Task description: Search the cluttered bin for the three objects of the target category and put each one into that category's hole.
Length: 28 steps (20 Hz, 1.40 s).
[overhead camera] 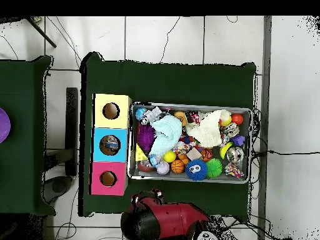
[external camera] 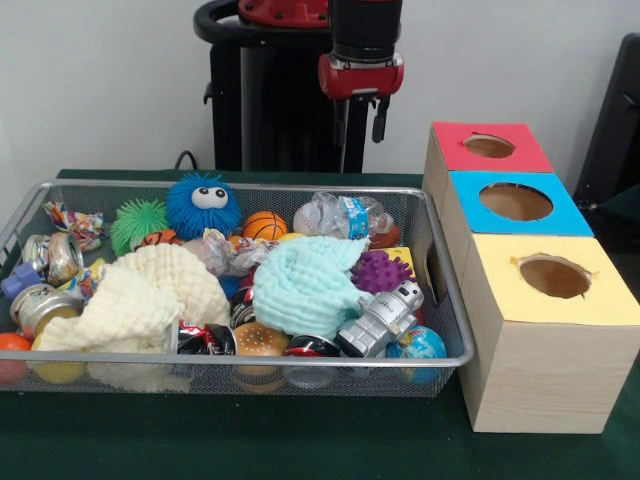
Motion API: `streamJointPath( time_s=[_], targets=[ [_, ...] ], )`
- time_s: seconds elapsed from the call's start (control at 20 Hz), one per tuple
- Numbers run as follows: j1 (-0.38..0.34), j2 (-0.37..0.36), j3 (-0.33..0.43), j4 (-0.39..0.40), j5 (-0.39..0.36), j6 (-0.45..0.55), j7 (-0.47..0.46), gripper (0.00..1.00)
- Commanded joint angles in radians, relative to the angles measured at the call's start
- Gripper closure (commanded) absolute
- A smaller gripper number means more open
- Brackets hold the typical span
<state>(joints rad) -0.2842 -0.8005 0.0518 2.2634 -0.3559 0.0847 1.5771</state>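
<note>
Above the far rim of the wire bin (external camera: 448, 300), the gripper (external camera: 360, 122) hangs clear of the clutter, its two thin jaws pointing down with a wide gap between them and nothing held. On the green desk (external camera: 300, 440) beside the bin stands a row of three wooden boxes, each with a round hole on top: the red box (external camera: 488, 146) farthest back, the blue box (external camera: 516, 202) in the middle, and the yellow box (external camera: 552, 275) nearest the front edge of the desk.

Inside the bin, a pale yellow cloth (external camera: 140, 298) lies heaped toward the left side and a mint green cloth (external camera: 305, 283) sits near the centre, both draped over smaller things. Along the far rim sit a blue furry ball with googly eyes (external camera: 203, 205), a green spiky ball (external camera: 138, 222), a small basketball (external camera: 265, 225) and a crumpled plastic bottle (external camera: 345, 215). A purple spiky ball (external camera: 382, 270) rests just beside the mint cloth, and a silver toy robot (external camera: 383, 318) lies tilted by the near right corner, with a globe ball (external camera: 418, 345) touching the near rim. A toy burger (external camera: 260, 340) and crushed cans (external camera: 45, 258) also show (which of these belongs to the target category cannot be told). From overhead, something lies inside the blue box's hole (overhead camera: 110, 144).
</note>
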Motion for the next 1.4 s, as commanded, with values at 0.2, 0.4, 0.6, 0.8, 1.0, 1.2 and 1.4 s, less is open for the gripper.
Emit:
streamJointPath(
  time_s=[0.2, 0.4, 0.6, 0.8, 1.0, 1.2, 1.4],
  targets=[
    [-0.023, 0.095, 0.029, -0.144, 0.039, -0.098, 0.175, 0.00],
    [-0.027, 0.133, 0.030, -0.167, 0.035, -0.126, 0.173, 0.00],
    [-0.015, 0.146, 0.022, -0.182, 0.037, -0.137, 0.171, 0.00],
    [-0.002, 0.141, 0.010, -0.190, 0.028, -0.173, 0.165, 0.00],
    [0.012, 0.144, -0.008, -0.194, 0.022, -0.224, 0.165, 0.00],
    [0.007, 0.152, -0.008, -0.196, 0.019, -0.259, 0.163, 0.00],
    [-0.007, 0.167, 0.004, -0.205, 0.011, -0.289, 0.157, 0.00]
  ],
)
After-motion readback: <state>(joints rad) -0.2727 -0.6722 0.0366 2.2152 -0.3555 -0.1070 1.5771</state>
